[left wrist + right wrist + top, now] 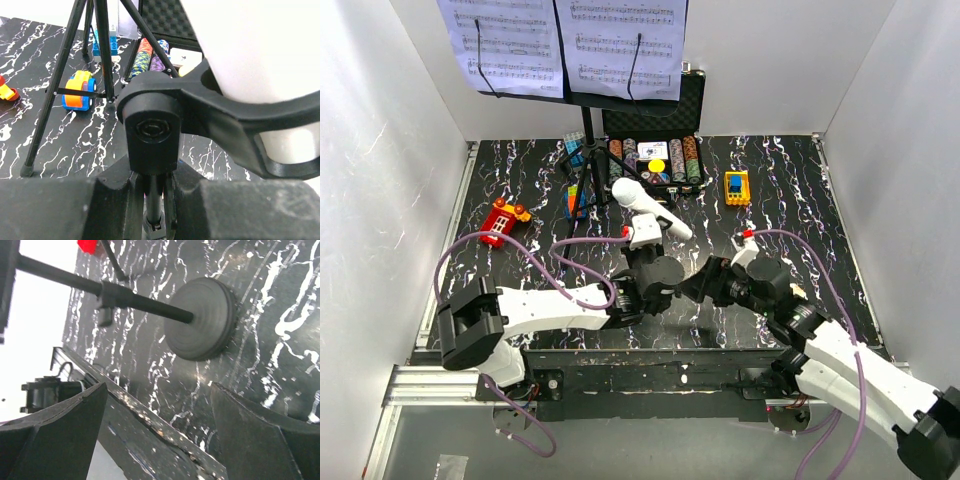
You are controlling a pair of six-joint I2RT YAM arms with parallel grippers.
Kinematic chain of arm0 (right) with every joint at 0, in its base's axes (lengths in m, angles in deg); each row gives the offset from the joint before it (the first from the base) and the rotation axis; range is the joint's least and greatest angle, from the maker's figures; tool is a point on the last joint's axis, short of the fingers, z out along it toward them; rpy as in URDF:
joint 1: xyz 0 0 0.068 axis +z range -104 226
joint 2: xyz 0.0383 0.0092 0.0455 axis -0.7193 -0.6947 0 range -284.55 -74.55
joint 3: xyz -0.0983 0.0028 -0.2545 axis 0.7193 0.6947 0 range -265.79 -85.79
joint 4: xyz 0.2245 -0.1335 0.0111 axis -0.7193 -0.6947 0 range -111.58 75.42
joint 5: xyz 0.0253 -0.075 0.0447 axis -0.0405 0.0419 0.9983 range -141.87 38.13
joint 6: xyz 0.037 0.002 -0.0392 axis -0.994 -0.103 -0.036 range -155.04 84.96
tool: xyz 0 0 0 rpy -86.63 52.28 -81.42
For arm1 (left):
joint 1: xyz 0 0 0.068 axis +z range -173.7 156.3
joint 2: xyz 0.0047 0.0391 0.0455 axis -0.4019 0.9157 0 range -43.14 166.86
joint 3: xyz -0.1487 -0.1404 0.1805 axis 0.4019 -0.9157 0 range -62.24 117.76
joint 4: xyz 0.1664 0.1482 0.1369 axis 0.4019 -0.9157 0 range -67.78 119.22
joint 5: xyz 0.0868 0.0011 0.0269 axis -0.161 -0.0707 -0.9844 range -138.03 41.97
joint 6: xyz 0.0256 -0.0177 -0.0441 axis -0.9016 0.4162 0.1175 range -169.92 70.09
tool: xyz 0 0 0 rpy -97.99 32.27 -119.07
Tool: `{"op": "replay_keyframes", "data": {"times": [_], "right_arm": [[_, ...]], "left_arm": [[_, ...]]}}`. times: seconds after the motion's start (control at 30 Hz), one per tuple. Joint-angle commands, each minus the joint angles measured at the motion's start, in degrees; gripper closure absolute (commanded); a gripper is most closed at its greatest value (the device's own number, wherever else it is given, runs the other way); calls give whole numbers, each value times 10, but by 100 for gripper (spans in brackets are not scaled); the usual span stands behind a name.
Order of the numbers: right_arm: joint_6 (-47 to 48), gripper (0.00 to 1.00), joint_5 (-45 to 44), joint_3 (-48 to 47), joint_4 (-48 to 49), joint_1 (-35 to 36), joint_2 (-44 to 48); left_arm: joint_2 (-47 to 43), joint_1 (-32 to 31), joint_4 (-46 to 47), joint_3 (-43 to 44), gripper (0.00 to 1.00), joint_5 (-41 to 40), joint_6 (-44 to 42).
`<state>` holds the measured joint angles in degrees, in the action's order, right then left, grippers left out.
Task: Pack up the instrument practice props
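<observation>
One black marbled table (800, 260). One tripod music stand (587, 135) far centre, upright, carrying two sheet-music pages (505, 45) side by side. One open poker chip case (692, 100) just right of it.

One white microphone (638, 198) at centre, tilted, in its clip on one microphone stand (150, 130). Left gripper (152, 200) is clenched on the stand's rod below the clip. Right gripper (157, 390) is spread wide, holding nothing, near the stand's round base (200, 320). Can't tell if the base touches the table.

Small toys: one red (500, 222) left, one yellow (737, 187) right, one orange-blue (80, 91) by the tripod.
</observation>
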<state>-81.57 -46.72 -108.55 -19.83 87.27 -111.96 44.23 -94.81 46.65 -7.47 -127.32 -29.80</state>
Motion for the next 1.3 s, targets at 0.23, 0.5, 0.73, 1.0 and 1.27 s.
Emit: {"op": "replay_keyframes", "data": {"times": [0.23, 0.5, 0.73, 1.0, 1.27], "right_arm": [[-84, 16, 46, -16, 268, 2, -154], [-141, 25, 81, -26, 384, 2, -251], [-165, 40, 79, -32, 423, 6, -291], [-173, 43, 97, -24, 445, 7, -303], [-127, 20, 108, -40, 311, 6, -240]], "left_arm": [[51, -30, -170, 56, 100, -31, 89], [50, -33, -232, 67, 100, -19, 141], [50, -34, -283, 76, 100, -19, 187], [95, -38, -557, 168, 100, -38, 395], [170, -37, -935, 294, 98, -45, 717]]}}
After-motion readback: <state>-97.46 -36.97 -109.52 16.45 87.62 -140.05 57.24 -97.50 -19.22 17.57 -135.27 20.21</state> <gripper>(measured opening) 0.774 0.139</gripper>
